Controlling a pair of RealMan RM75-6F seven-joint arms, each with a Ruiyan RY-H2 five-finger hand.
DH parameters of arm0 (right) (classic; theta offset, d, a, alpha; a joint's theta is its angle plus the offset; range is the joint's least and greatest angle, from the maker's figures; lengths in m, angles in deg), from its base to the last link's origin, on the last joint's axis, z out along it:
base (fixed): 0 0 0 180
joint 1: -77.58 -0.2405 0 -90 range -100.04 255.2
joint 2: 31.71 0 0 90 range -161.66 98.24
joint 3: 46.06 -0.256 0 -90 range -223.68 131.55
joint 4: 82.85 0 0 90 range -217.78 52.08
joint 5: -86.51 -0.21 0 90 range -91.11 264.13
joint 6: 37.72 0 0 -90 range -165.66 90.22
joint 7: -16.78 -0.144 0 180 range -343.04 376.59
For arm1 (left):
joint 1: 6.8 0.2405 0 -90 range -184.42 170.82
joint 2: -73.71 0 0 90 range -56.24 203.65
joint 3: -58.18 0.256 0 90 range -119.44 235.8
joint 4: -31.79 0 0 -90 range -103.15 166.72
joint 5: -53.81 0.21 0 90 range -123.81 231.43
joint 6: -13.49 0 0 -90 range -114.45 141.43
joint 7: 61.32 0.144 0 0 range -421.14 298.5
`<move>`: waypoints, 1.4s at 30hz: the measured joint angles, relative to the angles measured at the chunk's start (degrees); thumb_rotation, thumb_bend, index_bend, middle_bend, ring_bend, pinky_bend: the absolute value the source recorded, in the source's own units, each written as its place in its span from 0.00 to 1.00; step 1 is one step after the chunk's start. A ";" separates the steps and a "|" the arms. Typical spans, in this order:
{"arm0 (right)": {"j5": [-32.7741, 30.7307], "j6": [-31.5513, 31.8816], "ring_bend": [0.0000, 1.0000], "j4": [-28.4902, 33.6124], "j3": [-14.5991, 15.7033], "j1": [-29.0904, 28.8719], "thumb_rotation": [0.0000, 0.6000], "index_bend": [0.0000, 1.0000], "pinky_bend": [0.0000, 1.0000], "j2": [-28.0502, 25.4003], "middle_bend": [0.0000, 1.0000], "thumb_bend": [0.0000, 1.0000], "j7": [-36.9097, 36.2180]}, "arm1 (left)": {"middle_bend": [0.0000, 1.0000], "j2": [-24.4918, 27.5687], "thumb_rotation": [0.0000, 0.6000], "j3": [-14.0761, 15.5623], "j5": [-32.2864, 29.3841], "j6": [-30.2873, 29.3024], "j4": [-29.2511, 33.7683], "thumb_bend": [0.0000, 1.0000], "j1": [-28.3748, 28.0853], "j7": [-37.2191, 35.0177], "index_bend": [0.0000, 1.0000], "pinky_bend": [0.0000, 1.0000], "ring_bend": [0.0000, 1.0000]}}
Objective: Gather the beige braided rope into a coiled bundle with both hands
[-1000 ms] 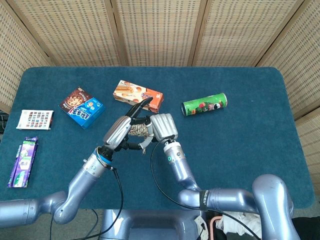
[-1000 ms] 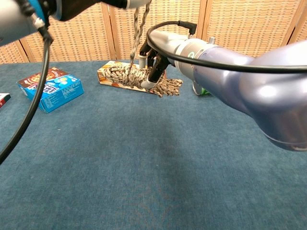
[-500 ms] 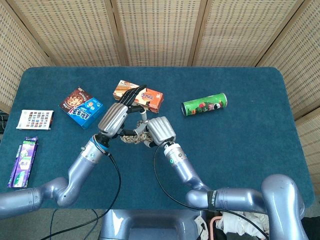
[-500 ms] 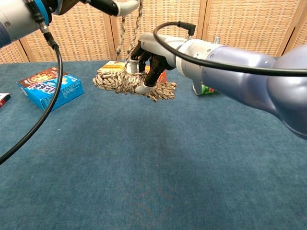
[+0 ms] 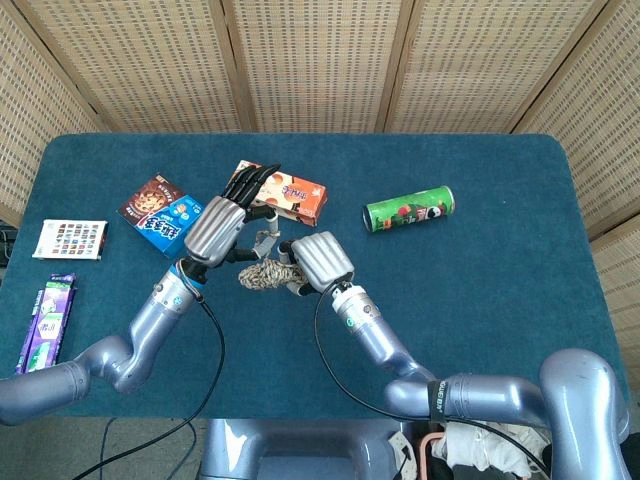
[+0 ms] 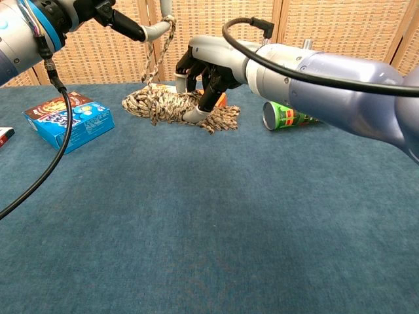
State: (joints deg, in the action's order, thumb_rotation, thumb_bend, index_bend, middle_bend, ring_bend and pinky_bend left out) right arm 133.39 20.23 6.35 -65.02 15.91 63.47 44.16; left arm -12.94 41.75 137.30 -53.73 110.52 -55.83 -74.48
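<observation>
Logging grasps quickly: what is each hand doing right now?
Left hand: holds the rope's strand.
Right hand: grips the rope bundle.

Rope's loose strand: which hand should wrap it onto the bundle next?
Left. The left hand already holds the raised strand above the rope bundle, while the right hand grips the bundle itself and looks better kept as the anchor.

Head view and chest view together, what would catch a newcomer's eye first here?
Mid-table, the beige braided rope sits bunched in a bundle, gripped by the right hand. The left hand holds a loose strand raised above it. Behind lie an orange snack box and, to the right, a green can on its side.
</observation>
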 measured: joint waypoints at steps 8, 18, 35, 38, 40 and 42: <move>0.21 -1.35 0.58 0.82 -0.59 0.84 1.00 0.66 0.99 -1.21 0.78 0.75 -3.26 | 0.00 -1.59 1.00 -0.12 -1.16 -0.07 -3.83 0.62 0.24 -4.40 0.85 0.00 0.00; 3.14 -3.85 0.59 2.06 -1.05 2.11 1.00 0.66 0.99 -3.31 0.78 0.75 -8.97 | 0.00 -3.58 1.00 -0.42 -4.38 1.76 -7.82 0.62 0.61 -8.08 0.85 0.00 0.00; 8.67 -6.47 0.58 2.94 -0.92 3.37 1.00 0.66 0.99 -5.58 0.78 0.75 -16.26 | 0.00 -4.43 1.00 1.34 -5.31 6.79 -9.98 0.09 0.57 -11.04 0.00 0.00 0.00; 9.12 -6.55 0.59 2.76 -0.79 3.47 1.00 0.66 0.99 -5.81 0.78 0.75 -16.67 | 0.00 -3.64 1.00 1.40 -6.00 7.64 -9.28 0.00 0.64 -10.21 0.00 0.00 0.00; 9.29 -6.55 0.59 2.71 -0.68 3.57 1.00 0.66 0.99 -6.01 0.78 0.75 -16.87 | 0.00 -3.25 1.00 1.34 -6.62 7.85 -8.77 0.00 0.85 -9.79 0.00 0.00 0.00; 9.33 -6.54 0.59 2.74 -0.64 3.64 1.00 0.66 0.99 -6.20 0.78 0.75 -16.97 | 0.00 -2.78 1.00 1.35 -7.01 8.07 -8.49 0.00 1.06 -8.99 0.00 0.00 0.00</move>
State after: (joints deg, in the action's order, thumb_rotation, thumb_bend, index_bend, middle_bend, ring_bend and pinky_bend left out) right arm 142.72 13.69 9.09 -65.66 19.54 57.26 27.19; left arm -15.72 43.09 130.30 -45.67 102.03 -54.76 -83.47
